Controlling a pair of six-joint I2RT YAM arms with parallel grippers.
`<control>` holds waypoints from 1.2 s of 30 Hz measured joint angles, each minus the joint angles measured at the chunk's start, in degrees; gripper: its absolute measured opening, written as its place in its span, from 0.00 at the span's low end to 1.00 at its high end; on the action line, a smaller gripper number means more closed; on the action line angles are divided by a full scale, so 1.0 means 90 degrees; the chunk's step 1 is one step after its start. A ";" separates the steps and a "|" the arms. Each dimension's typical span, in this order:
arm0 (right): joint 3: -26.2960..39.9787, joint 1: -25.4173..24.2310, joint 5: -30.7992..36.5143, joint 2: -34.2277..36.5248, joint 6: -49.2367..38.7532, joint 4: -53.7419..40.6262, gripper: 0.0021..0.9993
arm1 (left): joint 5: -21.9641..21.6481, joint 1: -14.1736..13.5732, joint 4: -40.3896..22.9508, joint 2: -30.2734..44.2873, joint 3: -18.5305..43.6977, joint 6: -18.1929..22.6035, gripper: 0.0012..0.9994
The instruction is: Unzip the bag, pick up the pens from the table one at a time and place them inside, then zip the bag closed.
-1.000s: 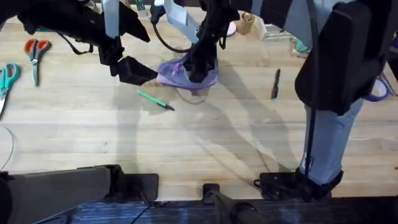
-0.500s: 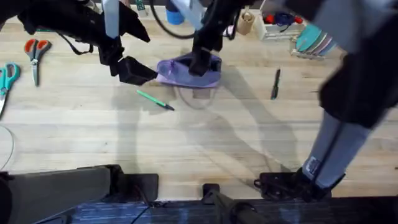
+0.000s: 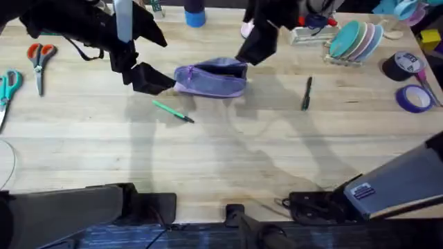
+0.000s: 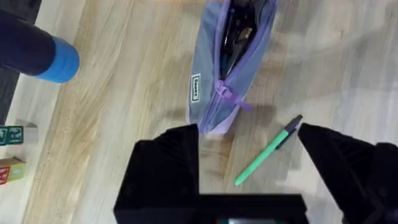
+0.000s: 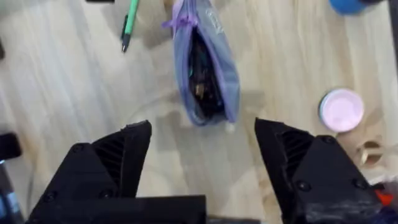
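The lavender bag [image 3: 211, 77] lies on the table [image 3: 228, 159] at the back middle. Its zipper is open and dark contents show inside the bag [image 5: 205, 62]. My left gripper [image 3: 149, 79] sits open at the bag's left end; the left wrist view has that end [image 4: 214, 118] close to one finger [image 4: 165, 168]. The green pen [image 3: 173, 111] lies just in front of the bag and shows between the fingers [image 4: 267, 151]. The dark pen [image 3: 306, 93] rests to the right. My right gripper [image 3: 255, 47] hangs open above the bag's far right end, holding nothing.
Orange scissors [image 3: 40, 59] and teal scissors [image 3: 7, 90] lie at the far left. A blue bottle [image 3: 195, 14], a pink round lid [image 5: 342, 109] and a plate rack [image 3: 353, 38] line the back. Two tape rolls [image 3: 414, 98] sit at the right.
My right gripper has risen out of the bag and drawn back to the right. The bag has settled flat with its zipper open. The left arm has not moved.
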 joint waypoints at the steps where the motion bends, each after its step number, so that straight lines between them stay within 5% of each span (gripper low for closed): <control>1: 0.0000 -0.0031 0.0000 -0.0021 0.0000 -0.0117 1.00 | 0.0000 0.0000 0.0000 0.0000 0.0000 0.0000 0.99; 10: 0.0000 -0.0047 0.0045 -0.0032 0.0444 -0.0449 1.00 | 0.0000 0.0000 0.0000 0.0000 0.0000 0.0000 0.99; 21: 0.0000 -0.0262 0.1412 -0.0178 0.2070 -0.0442 1.00 | 0.0000 0.0000 0.0000 0.0000 0.0000 0.0000 0.99; 36: -0.0271 -0.2768 0.1727 -0.1139 0.4312 -0.0401 1.00 | 0.0000 0.0000 0.0022 0.0000 0.0000 0.0000 0.99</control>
